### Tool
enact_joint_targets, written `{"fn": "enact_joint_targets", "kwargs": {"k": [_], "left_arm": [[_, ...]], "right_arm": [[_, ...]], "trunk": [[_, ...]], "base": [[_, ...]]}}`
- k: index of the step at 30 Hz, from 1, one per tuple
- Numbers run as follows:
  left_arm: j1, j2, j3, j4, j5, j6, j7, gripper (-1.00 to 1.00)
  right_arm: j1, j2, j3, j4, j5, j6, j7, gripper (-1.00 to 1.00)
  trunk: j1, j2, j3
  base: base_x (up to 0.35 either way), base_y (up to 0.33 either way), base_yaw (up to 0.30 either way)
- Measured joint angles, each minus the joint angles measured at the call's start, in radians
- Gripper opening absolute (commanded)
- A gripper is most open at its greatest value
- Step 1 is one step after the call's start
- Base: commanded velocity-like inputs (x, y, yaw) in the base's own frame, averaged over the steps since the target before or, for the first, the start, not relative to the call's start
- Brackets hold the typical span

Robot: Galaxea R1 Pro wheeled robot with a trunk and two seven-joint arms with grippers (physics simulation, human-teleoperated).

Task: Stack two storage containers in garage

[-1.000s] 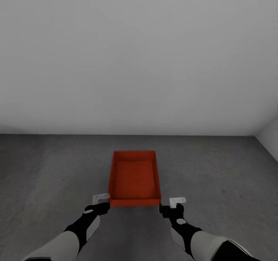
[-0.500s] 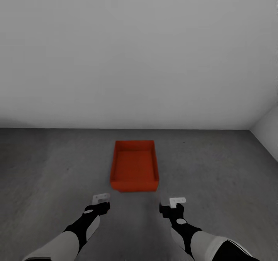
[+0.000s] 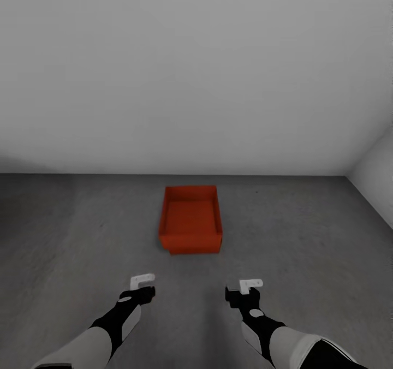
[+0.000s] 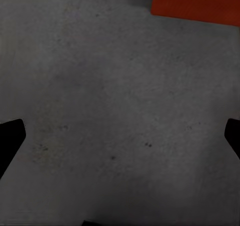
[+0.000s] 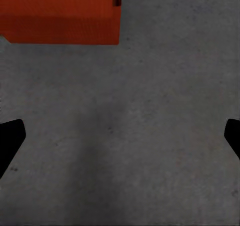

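An orange-red open-top storage container rests on the dark grey concrete floor of the garage, near the white back wall. A thin orange-red strip peeks out under its near wall, slightly offset, like a second container beneath it. My left gripper and right gripper hover over the floor, short of the container and to either side of it. Both are open and hold nothing. A corner of the container shows in the left wrist view, and its near wall in the right wrist view, beyond the wide-apart fingertips.
A plain white wall runs across the back. A second white wall meets it at the far right corner. Bare concrete lies on both sides of the container and between it and me.
The whole view has drawn back: the container, flanked by my grippers a second ago, now sits farther off. My arms hold the same pose.
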Motion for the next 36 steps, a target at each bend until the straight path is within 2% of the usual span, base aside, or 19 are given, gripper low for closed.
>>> {"fn": "enact_joint_targets", "kwargs": {"k": [6,15,19,22,25,26,29,33,36], "left_arm": [[0.000,0.001,-0.001,0.004,0.000,0.000,0.001,1.00],[0.000,0.003,-0.003,0.016,-0.004,-0.001,0.001,1.00],[0.000,0.008,-0.002,0.025,0.000,0.000,0.002,1.00],[0.000,0.032,0.000,0.060,0.000,0.003,0.005,1.00],[0.000,0.087,0.001,0.163,0.004,0.002,0.002,1.00],[0.000,0.114,0.001,0.209,0.007,0.001,-0.001,1.00],[0.000,0.147,0.000,0.241,0.011,0.001,-0.005,1.00],[0.002,0.162,0.000,0.252,0.013,0.001,-0.008,1.00],[0.028,0.166,0.000,0.254,0.014,0.001,-0.008,1.00]], "right_arm": [[0.000,0.000,0.000,0.000,0.000,0.000,0.000,1.00],[0.000,0.000,0.000,-0.001,0.001,-0.001,0.000,1.00],[-0.001,-0.009,0.001,0.000,0.000,0.003,-0.001,1.00],[-0.003,-0.013,0.001,0.004,0.000,0.010,-0.001,1.00],[0.000,-0.016,0.001,0.010,0.001,0.016,0.000,1.00],[0.000,-0.017,0.001,0.012,0.002,0.017,-0.001,1.00],[0.001,-0.022,0.002,0.013,0.003,0.020,-0.001,1.00],[0.009,-0.025,0.002,0.015,0.003,0.039,-0.001,1.00],[0.033,-0.030,0.003,0.016,0.003,0.047,-0.002,1.00]], "trunk": [[0.000,0.000,0.000],[-0.001,0.000,0.000],[-0.001,0.000,0.000],[-0.001,0.000,0.000],[-0.001,0.000,0.000],[-0.001,0.000,0.000],[-0.001,0.000,0.000],[-0.001,0.000,0.000],[-0.001,0.000,0.000]], "base": [[-0.185,0.000,0.000],[-0.015,0.000,0.000],[0.000,0.000,0.000],[0.000,0.000,0.000],[0.000,0.000,0.000],[0.000,0.000,0.000],[0.000,0.000,0.000],[0.000,0.000,0.000],[0.000,0.000,0.000]]}}
